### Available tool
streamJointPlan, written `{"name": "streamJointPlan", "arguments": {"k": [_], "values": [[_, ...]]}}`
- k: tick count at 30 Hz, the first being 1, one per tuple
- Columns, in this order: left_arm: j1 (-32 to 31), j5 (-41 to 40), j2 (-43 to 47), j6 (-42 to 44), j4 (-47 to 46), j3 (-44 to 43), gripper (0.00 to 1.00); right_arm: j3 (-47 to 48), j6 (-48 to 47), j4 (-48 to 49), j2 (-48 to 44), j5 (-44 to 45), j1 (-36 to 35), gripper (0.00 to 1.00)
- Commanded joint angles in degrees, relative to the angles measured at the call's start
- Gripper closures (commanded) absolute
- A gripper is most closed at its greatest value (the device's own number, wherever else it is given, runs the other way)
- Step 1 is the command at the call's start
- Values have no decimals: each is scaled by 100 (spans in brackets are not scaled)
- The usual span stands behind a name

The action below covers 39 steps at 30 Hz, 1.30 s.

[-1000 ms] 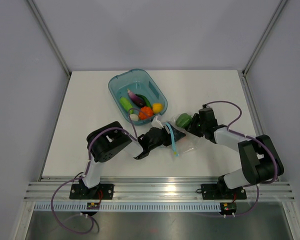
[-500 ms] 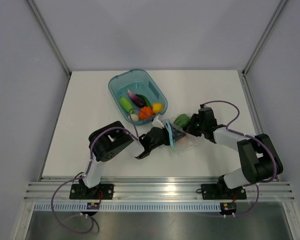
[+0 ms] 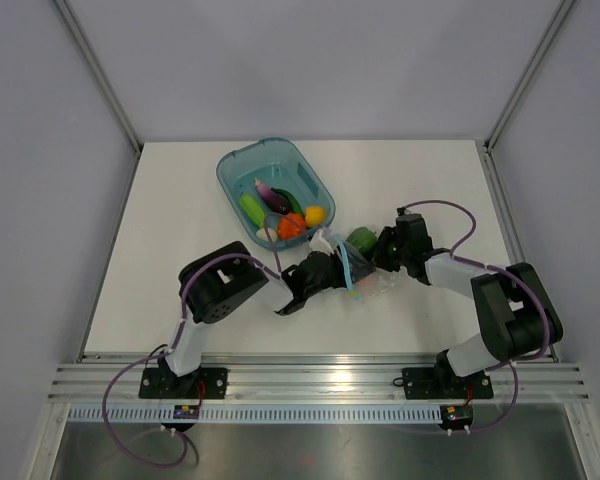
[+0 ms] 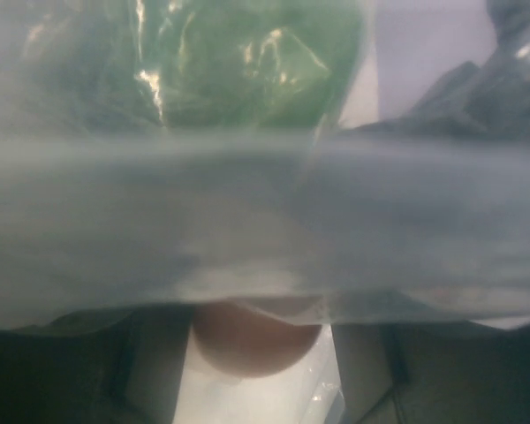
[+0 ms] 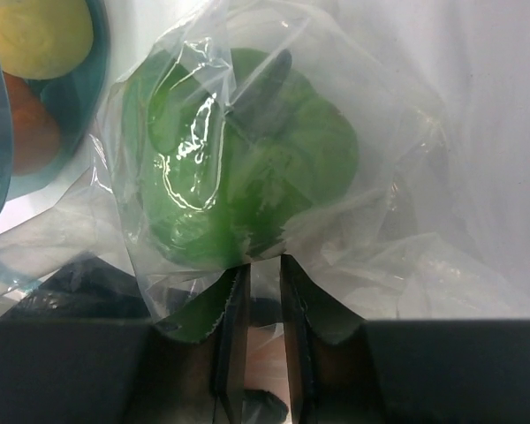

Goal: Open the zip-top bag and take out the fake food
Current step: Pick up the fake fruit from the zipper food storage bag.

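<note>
Since a second ago the zip-top bag (image 3: 364, 277) has been drawn slightly up-frame toward the tub (image 3: 230, 165), its pale blue zip strip (image 3: 348, 270) now standing more upright between the two grippers, which have closed in on each other. The bag sits just right of centre in the overhead view, bunched on the white table (image 3: 180, 200), with the green pepper (image 3: 359, 240) still inside at its upper end, close to the tub's lower-right rim.

The right gripper (image 5: 261, 269), at the bottom of its wrist view, has its jaws nearly together on a fold of film just beneath the pepper (image 5: 247, 177) (only a sliver of gap shows). The left gripper (image 3: 330, 270) is at the zip strip, but its own camera is smothered by blurred plastic (image 4: 247, 247), and its jaws are still parted.

The film looks thin, limp and slick, likely to crumple and slide rather than hold a shape. The stiffer zip strip is the better place to take hold, one lip per gripper, pulling apart. The pepper seems light and rigid, and should slide out once the mouth gapes.

Up-frame, the tub holds the eggplant (image 3: 270, 195), cucumber (image 3: 250, 208), lemon (image 3: 315, 214), orange-red piece (image 3: 291, 226) and whitish piece (image 3: 268, 234).
</note>
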<state>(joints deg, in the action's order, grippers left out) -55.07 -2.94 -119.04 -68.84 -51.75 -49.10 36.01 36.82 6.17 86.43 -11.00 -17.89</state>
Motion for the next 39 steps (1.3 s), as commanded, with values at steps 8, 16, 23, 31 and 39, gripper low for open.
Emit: {"name": "streamJointPlan", "arguments": {"k": [8,16,23,31,39], "values": [[5,-5,-128,143,42,-12,53,231,-8,-230,75,19,-74,84],[5,91,171,186,42,182,25,407,54,-556,181,626,-83,94],[-21,197,171,327,339,59,21,451,45,-565,277,591,-74,96],[-83,188,-13,590,911,-318,34,433,54,-530,260,520,-74,96],[-92,162,83,942,1352,-311,15,468,45,-573,286,555,-83,97]]}}
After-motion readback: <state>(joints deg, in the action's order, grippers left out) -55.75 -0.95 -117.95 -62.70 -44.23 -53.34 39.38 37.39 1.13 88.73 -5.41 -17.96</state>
